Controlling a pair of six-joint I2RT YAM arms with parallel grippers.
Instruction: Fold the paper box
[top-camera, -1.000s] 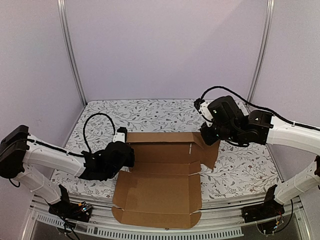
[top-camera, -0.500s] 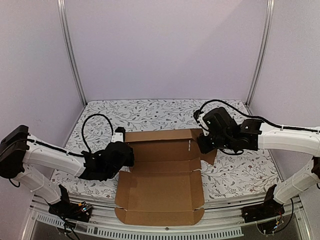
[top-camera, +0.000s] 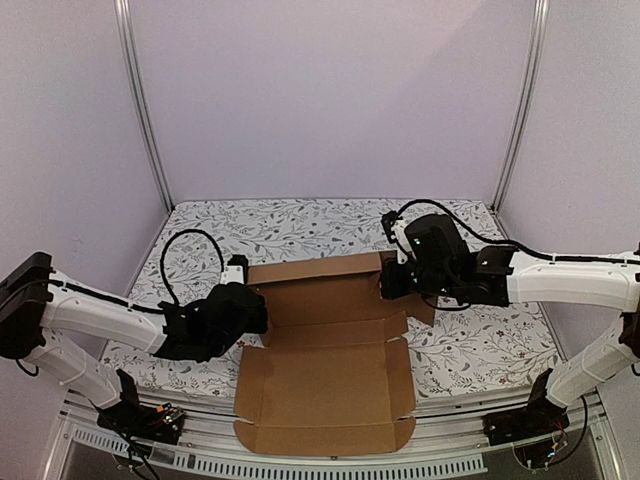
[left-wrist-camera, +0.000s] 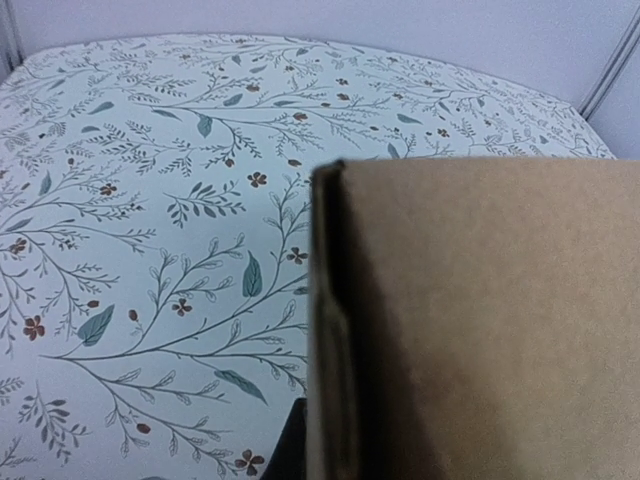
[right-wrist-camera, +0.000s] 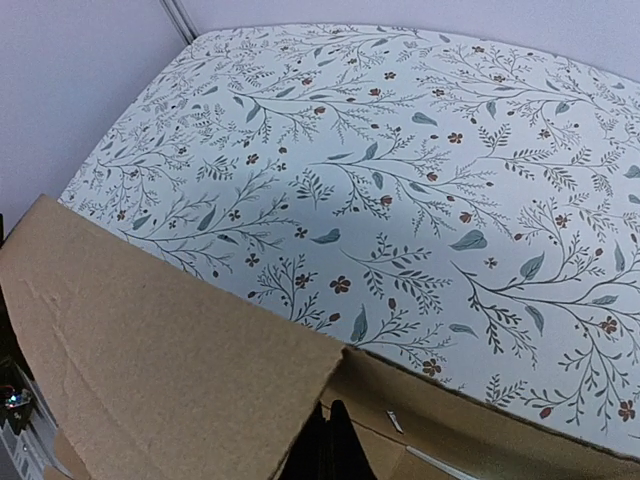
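The plain brown die-cut cardboard box lies opened out in the middle of the tabletop. Its front flap reaches past the near edge and over the metal rail. Its back panel is tilted up off the surface, and the side walls of the front half are only partly raised.

My left arm comes in at the box's left edge, level with its middle crease, and my right arm sits at the box's back right corner. In the left wrist view a cardboard wall stands edge-on right at the camera. In the right wrist view a raised flap covers the lower left. Both sets of jaws are at the cardboard, but I cannot tell from either view whether they are apart, together or clamped on it.

What worries me:
- **Sliding forward:** the sheet already overhangs the front, so a push toward me could send it further off the edge.
- **Twisting:** if one side moves ahead of the other, I think the back panel would twist and crease off its score line.
- **Springing open:** the half-raised walls look likely to flop open the moment the contact loosens.
- **Blocked views:** both wrist views are partly blocked by cardboard, so I would be judging any tab and slot alignment from above only.
- **Cable:** the black cable loop just left of the box could snag a rising flap.

Under the box the surface is white, printed with grey-green leafy sprigs and small reddish flowers. It looks smooth, so I expect little grip. Behind the box are plain pale lilac walls, with slim aluminium posts at the back corners.
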